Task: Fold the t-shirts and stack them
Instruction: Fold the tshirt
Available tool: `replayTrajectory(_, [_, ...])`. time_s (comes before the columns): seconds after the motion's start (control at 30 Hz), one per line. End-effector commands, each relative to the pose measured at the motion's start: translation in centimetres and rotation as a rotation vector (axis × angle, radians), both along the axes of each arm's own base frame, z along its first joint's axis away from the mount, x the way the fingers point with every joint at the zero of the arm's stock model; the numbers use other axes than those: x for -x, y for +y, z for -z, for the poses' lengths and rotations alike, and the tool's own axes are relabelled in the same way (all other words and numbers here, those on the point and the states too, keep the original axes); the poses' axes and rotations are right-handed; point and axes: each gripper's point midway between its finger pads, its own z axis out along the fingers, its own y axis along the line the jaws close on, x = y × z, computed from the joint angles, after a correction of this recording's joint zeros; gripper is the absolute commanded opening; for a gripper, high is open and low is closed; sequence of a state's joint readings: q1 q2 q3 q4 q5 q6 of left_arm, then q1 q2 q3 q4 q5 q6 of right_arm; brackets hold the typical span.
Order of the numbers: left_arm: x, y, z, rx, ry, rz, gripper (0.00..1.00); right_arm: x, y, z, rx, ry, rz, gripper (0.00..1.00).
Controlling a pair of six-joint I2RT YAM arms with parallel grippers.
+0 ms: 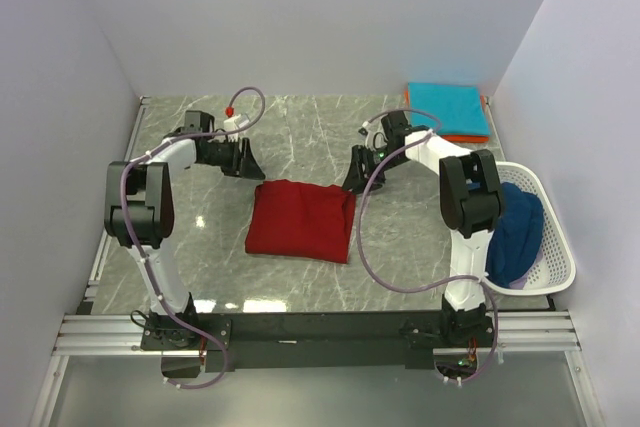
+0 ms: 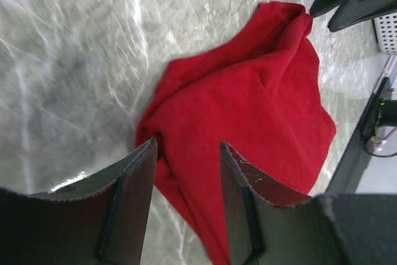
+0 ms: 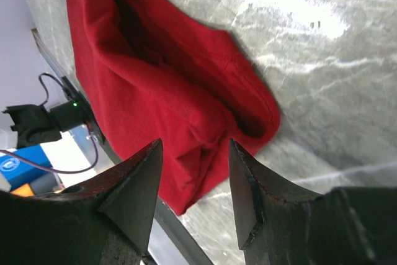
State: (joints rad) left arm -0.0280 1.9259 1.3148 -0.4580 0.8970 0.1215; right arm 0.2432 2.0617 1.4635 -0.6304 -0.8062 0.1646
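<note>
A dark red t-shirt (image 1: 300,219) lies folded into a rough rectangle in the middle of the table. My left gripper (image 1: 245,160) hovers just beyond its far left corner, and my right gripper (image 1: 357,172) hovers at its far right corner. In the left wrist view the left gripper (image 2: 188,147) is open, the red shirt (image 2: 248,91) lying below and past its fingers, nothing pinched. The right gripper (image 3: 195,144) is also open above the red shirt (image 3: 161,72). A folded teal t-shirt (image 1: 447,107) rests on an orange one (image 1: 468,137) at the back right. A navy t-shirt (image 1: 515,232) sits in the basket.
The white mesh basket (image 1: 557,247) stands at the right table edge beside the right arm. White walls enclose the table on the left, back and right. The dark rail with the arm bases (image 1: 320,332) runs along the near edge.
</note>
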Motion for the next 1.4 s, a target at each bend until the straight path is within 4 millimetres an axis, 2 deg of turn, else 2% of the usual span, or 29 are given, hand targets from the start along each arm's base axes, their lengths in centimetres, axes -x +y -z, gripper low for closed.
replayTrajectory(0.0, [-0.4,-0.8,-0.5,0.049,0.009,-0.026,0.5,-1.1,0.9,-0.6,-0.063,-0.018,0.008,0.54])
replayTrajectory(0.33, [-1.6,-0.6,1.4,0.027,0.018,-0.055,0.5,-1.2,1.2,0.8,-0.069,0.032,0.013,0.53])
replayTrajectory(0.57, [-1.0,-1.5,2.6,0.011,0.049,-0.038,0.5,-0.9,1.3,0.8,-0.079,0.038,0.007,0.5])
replayTrajectory(0.77, [-0.7,-2.1,3.5,0.004,0.066,-0.025,0.5,-0.9,1.3,0.3,-0.079,0.019,-0.001,0.41])
replayTrajectory(0.8, [-0.7,-2.1,3.6,0.004,0.068,-0.025,0.49,-1.0,1.3,0.3,-0.079,0.015,-0.001,0.36])
replayTrajectory(0.87, [-1.0,-2.1,3.6,0.005,0.061,-0.027,0.46,-1.0,1.3,0.2,-0.077,0.009,-0.004,0.3])
replayTrajectory(0.9, [-1.1,-2.1,3.5,0.005,0.058,-0.027,0.41,-1.1,1.3,0.2,-0.074,0.004,-0.004,0.23])
replayTrajectory(0.97, [-1.4,-2.1,3.4,0.002,0.05,-0.029,0.35,-1.1,1.2,0.1,-0.07,0.0,-0.006,0.17])
replayTrajectory(1.0, [-1.5,-2.1,3.4,0.0,0.046,-0.032,0.26,-1.0,1.0,0.3,-0.06,0.0,-0.004,0.11])
replayTrajectory(1.07, [-1.7,-1.9,3.2,-0.005,0.037,-0.036,0.16,-1.2,0.8,-0.1,-0.052,-0.021,-0.006,0.01])
replayTrajectory(1.1, [-1.8,-1.9,3.0,-0.006,0.027,-0.04,0.07,-1.3,0.5,-0.1,-0.039,-0.029,0.002,0.0])
replayTrajectory(1.17, [-2.1,-1.4,2.8,-0.012,0.008,-0.052,0.01,-1.7,0.1,-0.8,-0.027,-0.06,0.006,0.0])
replayTrajectory(1.37, [-2.9,-0.7,2.1,-0.007,-0.007,-0.1,0.01,-3.1,-2.0,-2.4,0.034,-0.14,0.042,0.0])
